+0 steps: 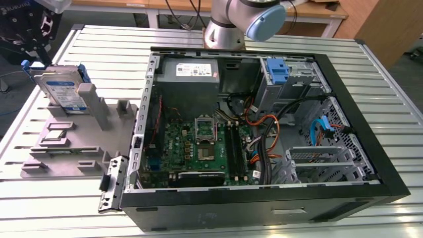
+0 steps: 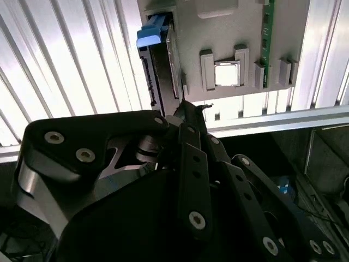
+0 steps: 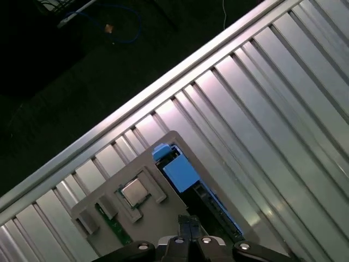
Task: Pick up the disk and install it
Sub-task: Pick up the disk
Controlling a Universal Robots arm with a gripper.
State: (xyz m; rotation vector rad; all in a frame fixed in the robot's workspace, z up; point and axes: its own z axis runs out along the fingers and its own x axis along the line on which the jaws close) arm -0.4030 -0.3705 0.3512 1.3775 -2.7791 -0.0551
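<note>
The disk [image 1: 63, 89] is a silver drive with a blue-and-white label and blue side rails. It stands upright on edge in a slot of the grey fixture plate [image 1: 66, 148], at the exterior view's left. My gripper [image 1: 34, 49] hangs just above and behind it, apart from it. In the second wrist view the disk [image 2: 163, 60] appears edge-on beyond the gripper [image 2: 187, 107], whose black fingers are shut together with nothing between them. The first wrist view has the disk's blue rail [image 3: 180, 170] just past the gripper [image 3: 188, 225].
An open computer case [image 1: 390, 168] lies on the slatted metal table [image 1: 390, 74]. Inside are a grey power-supply box [image 1: 188, 72], a green motherboard [image 1: 198, 144], loose cables and a blue plastic latch [image 1: 278, 69] at the drive bay. A processor chip [image 3: 134, 192] rests on the fixture.
</note>
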